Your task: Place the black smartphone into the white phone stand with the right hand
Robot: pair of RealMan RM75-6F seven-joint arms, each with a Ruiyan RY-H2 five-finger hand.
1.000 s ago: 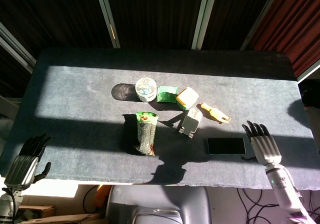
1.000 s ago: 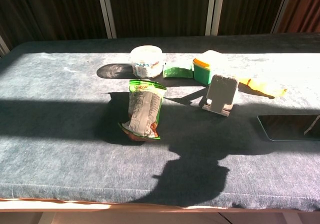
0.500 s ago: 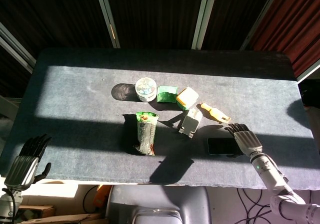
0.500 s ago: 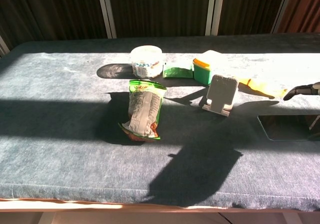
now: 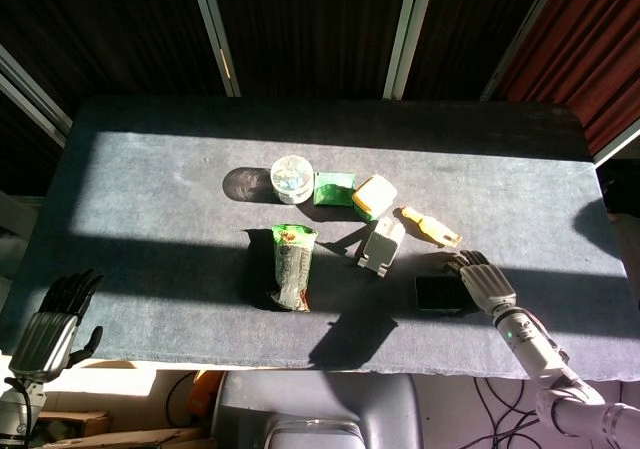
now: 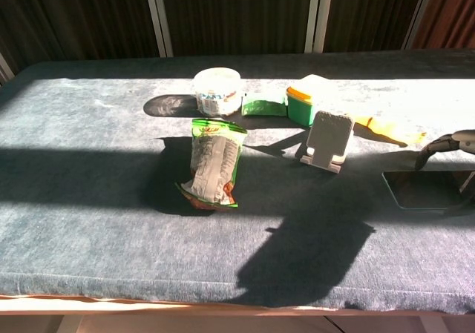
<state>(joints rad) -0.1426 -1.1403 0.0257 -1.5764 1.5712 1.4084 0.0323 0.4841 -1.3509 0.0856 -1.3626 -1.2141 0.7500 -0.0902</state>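
Notably, the right robot hand [image 5: 480,279] hovered over the right end of the flat black smartphone [image 5: 438,293] on the dark grey tabletop [image 5: 150,199], fingers curved, grip unconfirmed. Just beside it stood the white plastic phone stand [image 5: 382,245].

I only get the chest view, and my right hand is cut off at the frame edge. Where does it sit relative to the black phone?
Observer: In the head view the right hand lies over the right end of the black smartphone and hides that end. I cannot tell whether it grips the phone.
Operator: How does the arm come in?
Observer: The right forearm crosses the table's near edge, to the right of the phone, and angles up-left toward it.
Operator: And my left hand? I don't see it.
Observer: The left hand hangs off the near-left corner of the table, holding nothing, far from the white phone stand.
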